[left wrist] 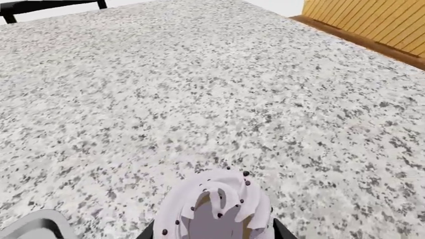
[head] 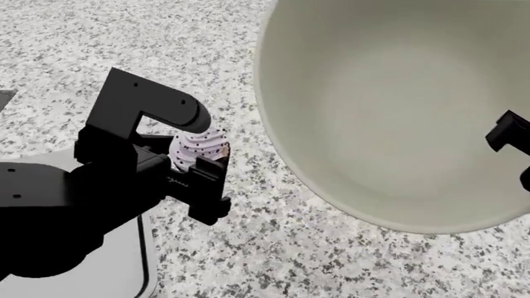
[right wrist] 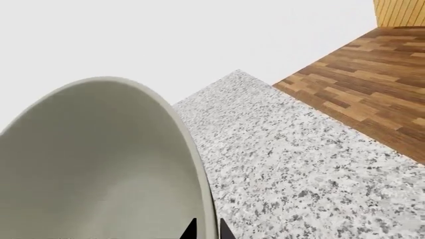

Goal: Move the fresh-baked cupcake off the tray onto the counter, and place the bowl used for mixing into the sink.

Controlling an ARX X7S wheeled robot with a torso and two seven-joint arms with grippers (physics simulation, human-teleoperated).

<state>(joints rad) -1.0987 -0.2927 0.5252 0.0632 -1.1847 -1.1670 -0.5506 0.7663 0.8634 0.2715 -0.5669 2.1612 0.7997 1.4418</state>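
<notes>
Cupcake: white-pink swirled frosting, dark specks, clamped in left tool above speckled granite tabletop, just beside tray corner; frosting peak appears to tip away from the arm. Left arm reaches in low from the tray side. Bowl: pale cream, smooth inside, held tilted, mouth toward head camera; right tool pinches its rim.

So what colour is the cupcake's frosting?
Pale pink-white with dark specks on the cupcake, clearest in the left wrist view.
</notes>
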